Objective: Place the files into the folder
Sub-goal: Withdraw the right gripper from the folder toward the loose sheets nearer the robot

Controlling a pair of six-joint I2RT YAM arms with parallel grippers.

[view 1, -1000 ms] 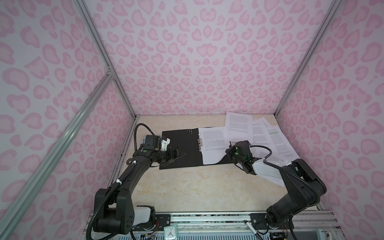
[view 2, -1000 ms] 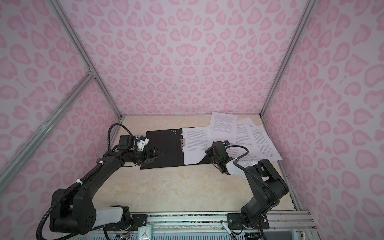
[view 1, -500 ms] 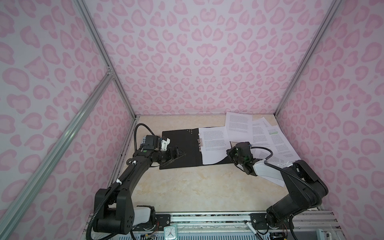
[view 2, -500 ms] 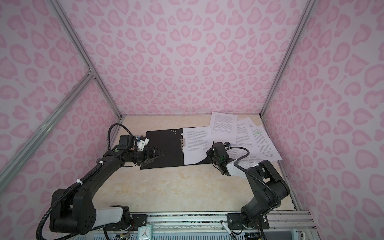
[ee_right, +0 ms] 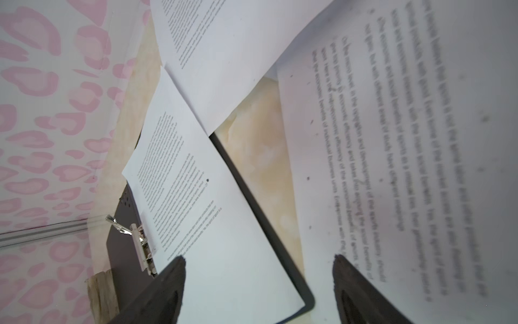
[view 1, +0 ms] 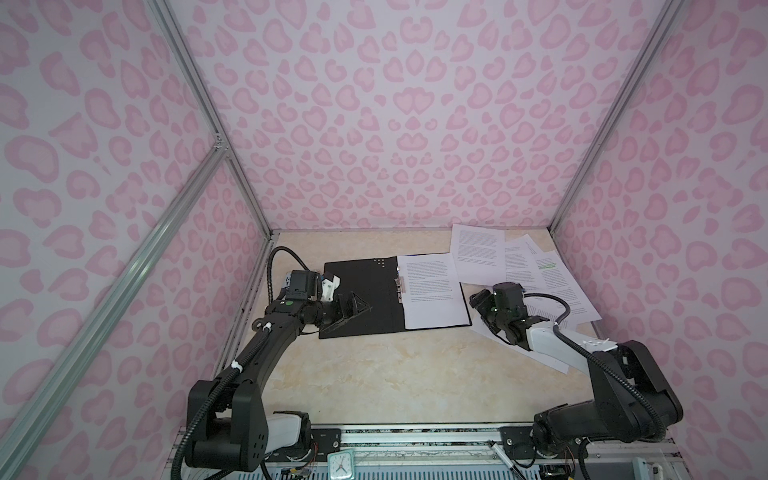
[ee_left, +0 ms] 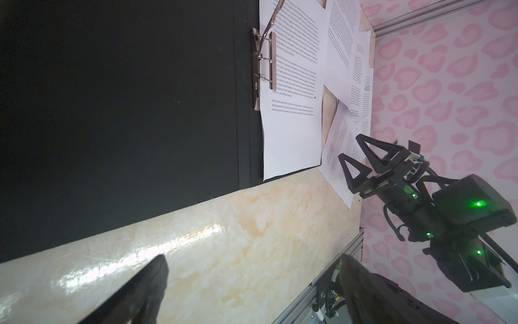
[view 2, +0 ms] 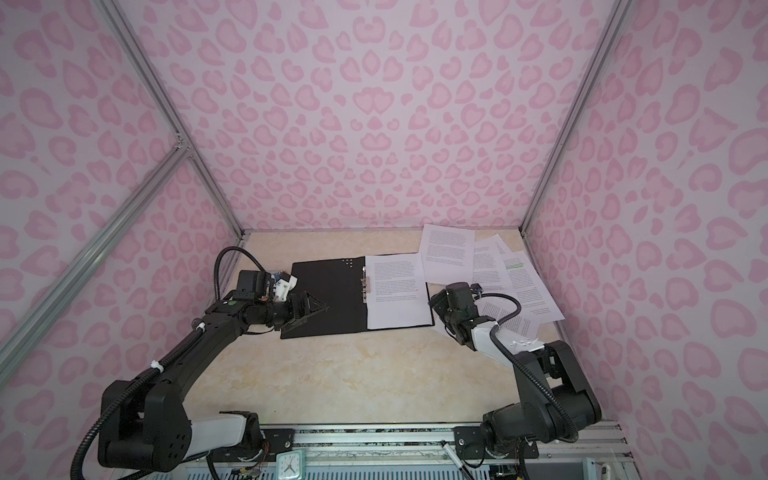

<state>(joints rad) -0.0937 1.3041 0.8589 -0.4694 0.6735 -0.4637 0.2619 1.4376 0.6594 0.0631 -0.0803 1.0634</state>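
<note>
Reaching low from the near table [view 1: 395,374] edge, the left pincer [view 1: 351,308] hovers spread over the open folder [view 1: 361,286]'s bare cover. The right pincer [ee_left: 350,146], also spread and empty, hangs just beside the folder's right edge. Only the wrist views show the clip [ee_left: 262,64] lever lifted, with one sheet [view 1: 432,295] lying beside it. The other files [view 1: 536,270] fan out toward the far right corner.

Surface [view 1: 374,374]: bare from centre to 6 o'clock; free passage.
Folder [view 1: 361,286]: flat and spread at 12 o'clock, one sheet [view 1: 432,295] on its 3 o'clock leaf; metal clip [view 1: 400,286] raised at the spine.
Files [view 1: 540,282]: overlapping heap, 1 to 3 o'clock, close to the walls [view 1: 415,124].
Left tool [view 1: 353,316]: low over folder's 9 o'clock leaf.
Right tool [view 1: 478,301]: at folder's 3 o'clock edge, over the heap's fringe.
</note>
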